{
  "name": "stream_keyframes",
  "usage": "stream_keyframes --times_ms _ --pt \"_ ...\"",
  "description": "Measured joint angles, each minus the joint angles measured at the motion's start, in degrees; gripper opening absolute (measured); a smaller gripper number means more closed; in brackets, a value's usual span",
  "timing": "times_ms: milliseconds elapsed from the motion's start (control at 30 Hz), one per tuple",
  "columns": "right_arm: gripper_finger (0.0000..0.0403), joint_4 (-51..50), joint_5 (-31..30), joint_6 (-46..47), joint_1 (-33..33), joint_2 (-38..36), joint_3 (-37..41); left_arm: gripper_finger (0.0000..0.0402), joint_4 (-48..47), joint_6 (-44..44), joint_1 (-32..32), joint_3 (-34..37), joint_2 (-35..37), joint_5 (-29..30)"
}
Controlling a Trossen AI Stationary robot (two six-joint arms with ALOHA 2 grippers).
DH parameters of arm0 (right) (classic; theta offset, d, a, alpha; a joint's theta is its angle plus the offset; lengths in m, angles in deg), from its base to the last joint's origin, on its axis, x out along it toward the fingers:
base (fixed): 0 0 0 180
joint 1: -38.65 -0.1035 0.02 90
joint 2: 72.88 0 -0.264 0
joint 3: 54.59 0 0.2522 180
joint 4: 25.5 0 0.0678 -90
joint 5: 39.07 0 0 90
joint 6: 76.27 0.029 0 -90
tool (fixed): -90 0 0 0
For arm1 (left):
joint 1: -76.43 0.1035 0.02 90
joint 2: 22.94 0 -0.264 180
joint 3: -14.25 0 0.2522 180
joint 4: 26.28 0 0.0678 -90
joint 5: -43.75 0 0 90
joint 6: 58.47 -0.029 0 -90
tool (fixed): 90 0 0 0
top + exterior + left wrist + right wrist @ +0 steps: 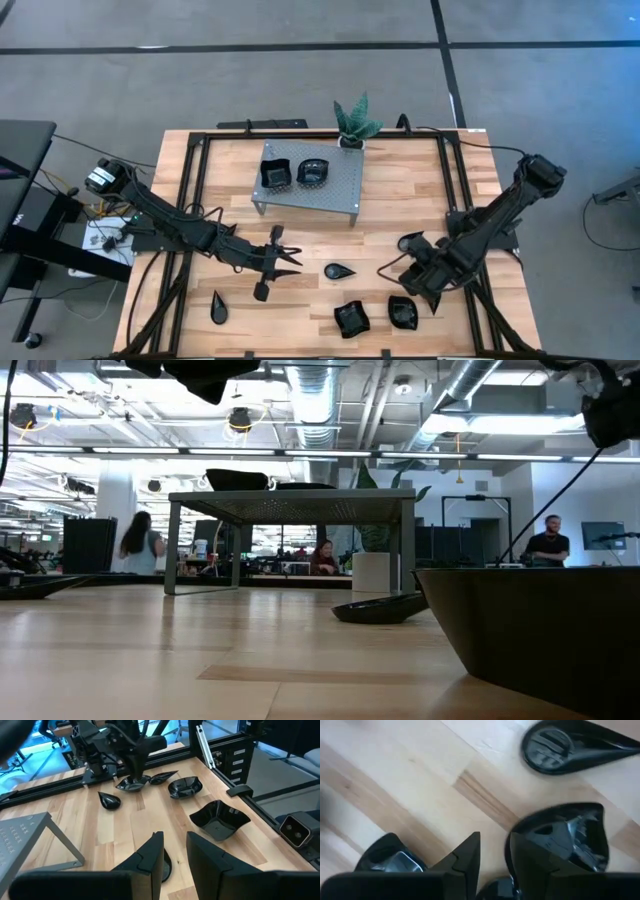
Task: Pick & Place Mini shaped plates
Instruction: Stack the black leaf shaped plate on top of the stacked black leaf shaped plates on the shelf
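Fingers of the right gripper, slightly spread, hover above a black plate's rim on the table, so they should go lower before closing, while the left gripper waits open near a teardrop plate.

Glossy black mini shaped plates scattered tabletop

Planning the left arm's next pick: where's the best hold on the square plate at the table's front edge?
Take the square plate by one raised side wall, coming straight down: one finger inside the bowl, one outside. It sits upright and flat on the table, its rim flares upward, and nothing touches it. Mid-side is probably safer than a corner, since the corners curl.
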Motion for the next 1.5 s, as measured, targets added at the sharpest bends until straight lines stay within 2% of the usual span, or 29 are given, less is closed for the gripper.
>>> stream_keyframes --times_ms 200,567,900,1067,1300,1500 --pt "0.0102 0.0 1.7 4.5 -0.1 3.1 1.2 0.0085 0.0 3.8 0.0 0.0 0.0 0.0" --pt "0.0102 0.4 4.2 4.3 1.1 10.7 1.2 0.0085 0.4 4.2 0.0 0.0 0.0 0.0" --pt "0.0101 -0.8 5.4 4.0 1.8 11.1 1.2 0.0085 0.9 4.0 0.0 0.0 0.0 0.0" --pt "0.0078 -0.9 8.7 3.6 1.9 11.1 1.2 0.0085 1.0 4.0 0.0 0.0 0.0 0.0" --pt "0.0012 0.0 10.9 -2.3 2.0 11.1 1.2 0.0085 1.2 4.0 0.0 0.0 0.0 0.0" --pt "0.0009 6.6 14.0 -15.6 2.2 11.1 -1.1 0.0085 1.6 4.0 0.0 0.0 0.0 -0.1"
